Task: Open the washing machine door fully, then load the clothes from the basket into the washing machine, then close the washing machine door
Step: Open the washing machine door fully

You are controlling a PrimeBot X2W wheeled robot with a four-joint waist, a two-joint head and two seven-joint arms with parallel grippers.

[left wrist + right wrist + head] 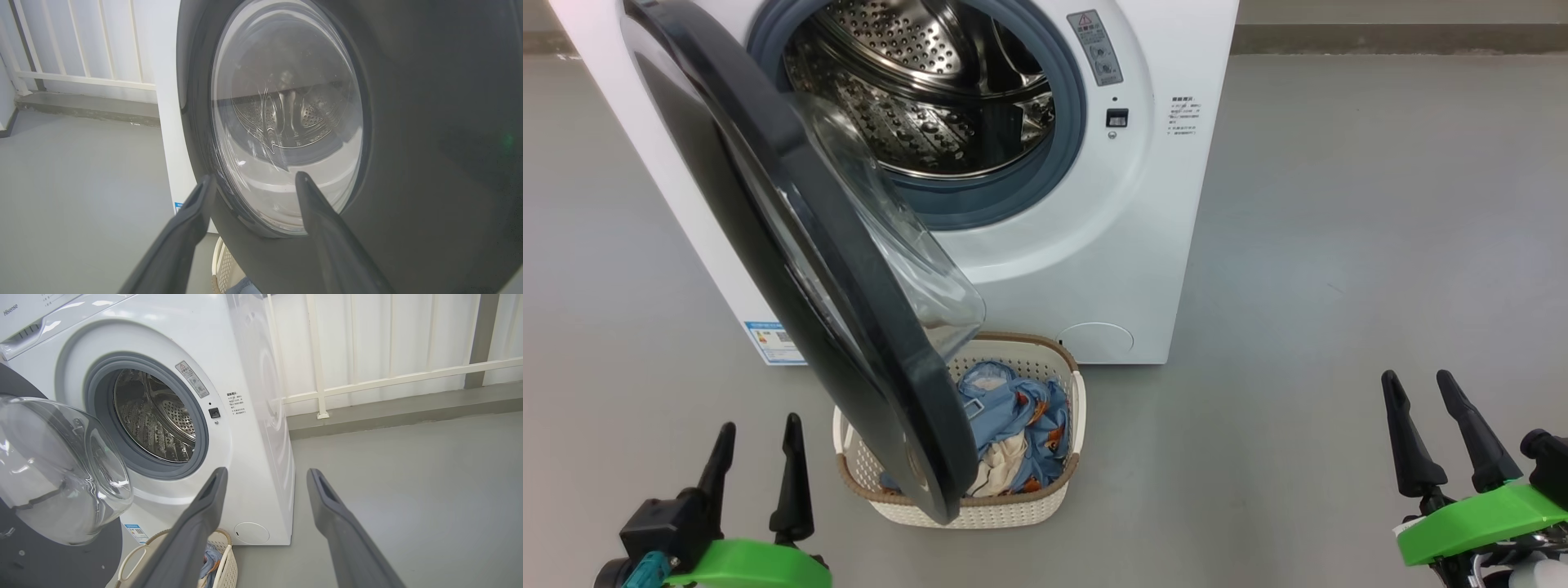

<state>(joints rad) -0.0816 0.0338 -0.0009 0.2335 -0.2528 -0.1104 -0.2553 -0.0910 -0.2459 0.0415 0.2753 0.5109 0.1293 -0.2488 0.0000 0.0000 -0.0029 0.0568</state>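
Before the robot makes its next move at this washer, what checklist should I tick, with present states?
1. Washing machine door fully open: not ok. It stands only partly swung out and hangs over the basket.
2. Left claw open and empty: ok.
3. Right claw open and empty: ok.
4. Clothes waiting in the basket: ok. None show in the visible part of the drum.
5. Basket free to reach from above: not ok. In the head view the door covers its left side.
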